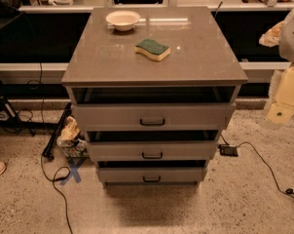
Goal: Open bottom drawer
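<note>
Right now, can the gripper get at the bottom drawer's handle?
Probably yes. The gripper hangs right of the cabinet, higher than its top; the bottom drawer turns its bar handle to open floor, nothing between.

The gripper (282,108) hangs at the right edge, apart from the grey cabinet (108,57). Down low, the bottom drawer (122,175) shows its black handle (151,179). Up top sit a bowl (122,19) and a sponge (152,49).

No writing is legible anywhere, not even on the gripper (282,106) at the right edge
</note>
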`<state>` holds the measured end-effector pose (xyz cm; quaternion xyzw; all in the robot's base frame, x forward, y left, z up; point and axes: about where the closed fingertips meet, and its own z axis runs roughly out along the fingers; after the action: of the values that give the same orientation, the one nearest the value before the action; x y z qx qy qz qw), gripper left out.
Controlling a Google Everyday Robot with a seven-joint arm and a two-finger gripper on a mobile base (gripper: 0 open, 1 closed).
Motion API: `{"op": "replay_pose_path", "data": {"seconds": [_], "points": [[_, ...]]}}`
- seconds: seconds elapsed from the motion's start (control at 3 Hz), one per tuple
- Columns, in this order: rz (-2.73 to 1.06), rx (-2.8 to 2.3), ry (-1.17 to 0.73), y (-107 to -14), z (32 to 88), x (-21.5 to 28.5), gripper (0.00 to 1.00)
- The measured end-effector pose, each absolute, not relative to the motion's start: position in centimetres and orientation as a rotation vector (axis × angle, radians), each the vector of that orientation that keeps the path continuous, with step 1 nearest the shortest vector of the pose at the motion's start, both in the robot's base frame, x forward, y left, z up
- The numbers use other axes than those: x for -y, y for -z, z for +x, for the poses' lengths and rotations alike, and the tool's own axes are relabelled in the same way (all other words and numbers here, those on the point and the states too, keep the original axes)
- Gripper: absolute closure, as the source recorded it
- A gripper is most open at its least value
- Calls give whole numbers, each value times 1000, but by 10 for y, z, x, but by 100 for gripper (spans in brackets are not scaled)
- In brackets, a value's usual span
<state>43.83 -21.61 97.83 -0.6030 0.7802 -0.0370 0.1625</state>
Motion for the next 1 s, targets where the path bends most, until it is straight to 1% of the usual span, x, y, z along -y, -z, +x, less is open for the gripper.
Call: {"op": "replay_pose_path", "data": {"seconds": [0.67,1.0], "points": [[-1717,-2207,77,-976,439,218,0],[-1734,-2170,-73,-926,441,217,0]]}}
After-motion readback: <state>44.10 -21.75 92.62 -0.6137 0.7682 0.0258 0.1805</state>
